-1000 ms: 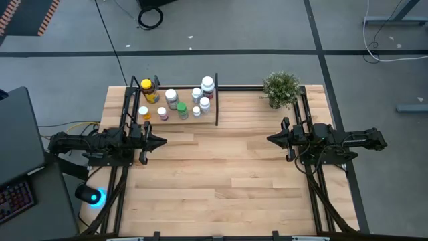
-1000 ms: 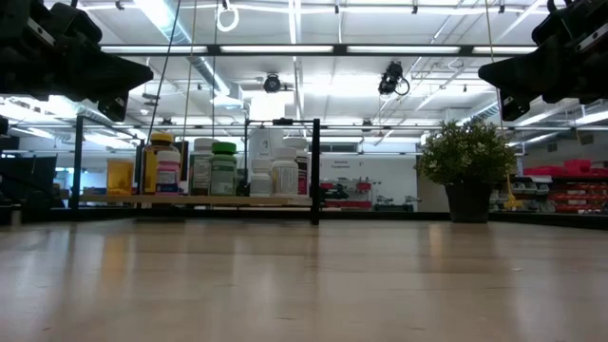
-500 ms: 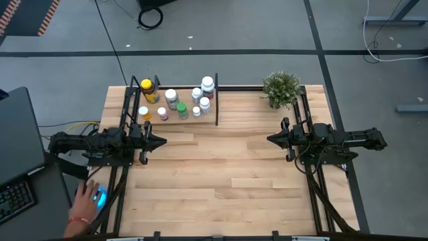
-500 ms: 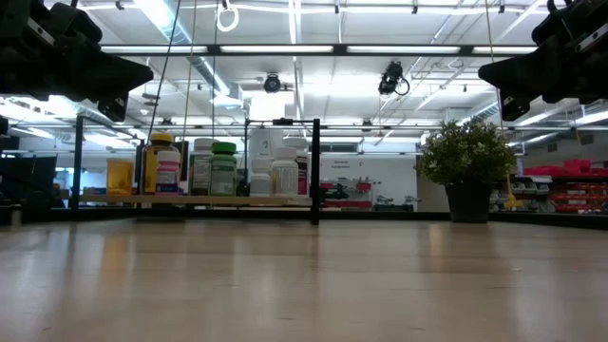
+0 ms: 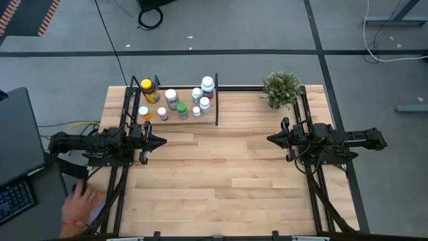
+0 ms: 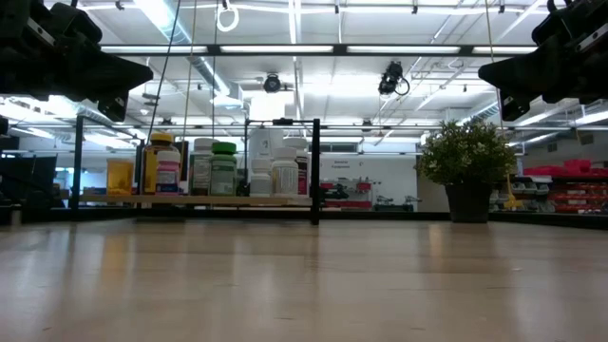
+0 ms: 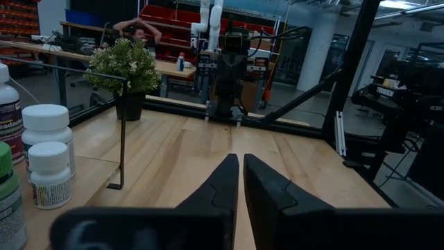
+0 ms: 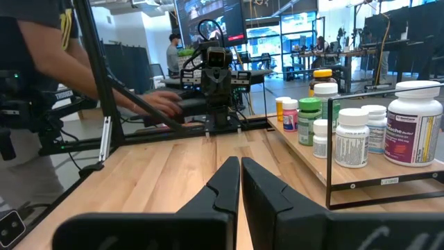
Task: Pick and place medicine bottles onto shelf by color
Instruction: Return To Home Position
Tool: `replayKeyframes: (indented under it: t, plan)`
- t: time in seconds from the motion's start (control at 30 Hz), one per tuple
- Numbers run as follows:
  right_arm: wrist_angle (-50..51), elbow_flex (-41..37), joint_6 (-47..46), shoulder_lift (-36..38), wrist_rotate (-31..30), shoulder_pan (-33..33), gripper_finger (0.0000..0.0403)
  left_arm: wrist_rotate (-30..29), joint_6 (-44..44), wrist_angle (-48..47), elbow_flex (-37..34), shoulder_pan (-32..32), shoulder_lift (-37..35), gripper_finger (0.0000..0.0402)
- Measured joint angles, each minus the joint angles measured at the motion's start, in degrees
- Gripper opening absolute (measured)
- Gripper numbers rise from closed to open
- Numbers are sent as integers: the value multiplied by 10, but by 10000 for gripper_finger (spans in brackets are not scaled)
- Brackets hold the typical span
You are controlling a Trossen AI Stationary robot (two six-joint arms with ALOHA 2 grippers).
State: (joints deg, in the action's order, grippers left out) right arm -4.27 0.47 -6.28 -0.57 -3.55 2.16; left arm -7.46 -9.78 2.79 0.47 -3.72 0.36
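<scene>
**Wooden shelf stocked; both arms idle**

Pale shelf [image 5: 188, 120] stands at the desk's [image 5: 221, 174] far left; medicine bottles [image 5: 175, 102] stand upright on it; left jaws closed and empty at the left edge; right jaws closed and empty at the right edge; potted plant [image 5: 281, 88] far right.

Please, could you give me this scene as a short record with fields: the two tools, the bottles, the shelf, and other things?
left tool: shut, empty, raised over the table's left side
right tool: shut, empty, raised over the right side, facing the left one
medicine bottles: about nine, upright on the shelf
shelf: far left part of the table
potted plant: far right corner, off the shelf
person's hand: outside the table, by its near left corner
</scene>
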Motion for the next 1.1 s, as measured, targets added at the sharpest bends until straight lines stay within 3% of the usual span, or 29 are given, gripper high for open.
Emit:
replayKeyframes:
  t: [1.1]
  plan:
    - [0,0,0,0,0,0,24,0,0,0,0,0,0,40]
